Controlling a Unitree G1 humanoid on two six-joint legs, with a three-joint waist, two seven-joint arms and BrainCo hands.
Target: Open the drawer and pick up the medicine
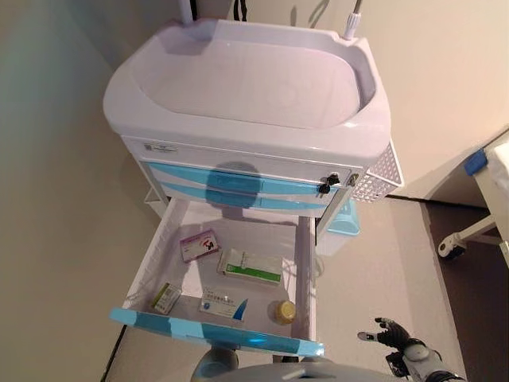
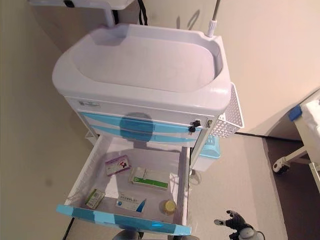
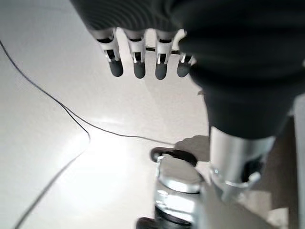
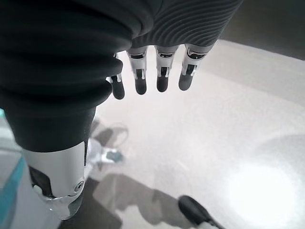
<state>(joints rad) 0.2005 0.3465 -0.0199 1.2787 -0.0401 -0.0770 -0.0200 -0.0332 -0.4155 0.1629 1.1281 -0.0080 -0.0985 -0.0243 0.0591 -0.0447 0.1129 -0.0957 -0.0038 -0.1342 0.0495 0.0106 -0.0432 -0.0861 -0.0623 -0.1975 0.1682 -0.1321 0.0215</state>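
Note:
The cart's lower drawer (image 1: pixel 153 263) stands pulled out, with its blue front (image 1: pixel 215 333) nearest me. Inside lie a purple-and-white medicine box (image 1: pixel 199 245), a green-and-white box (image 1: pixel 251 266), a small green box (image 1: pixel 166 298), a blue-and-white box (image 1: pixel 223 304) and a small yellow-capped bottle (image 1: pixel 284 311). My right hand (image 1: pixel 394 333) hangs low to the right of the drawer, above the floor, open and empty; its fingers (image 4: pixel 162 78) are straight. My left hand (image 3: pixel 138 64) shows only in its wrist view, fingers straight over the floor, empty.
The white cart top (image 1: pixel 246 79) is a shallow tray. A key (image 1: pixel 328 185) sits in the lock of the shut upper drawers. A white mesh basket (image 1: pixel 380 177) hangs on the cart's right side. A wheeled bed frame (image 1: pixel 457 243) stands at the far right.

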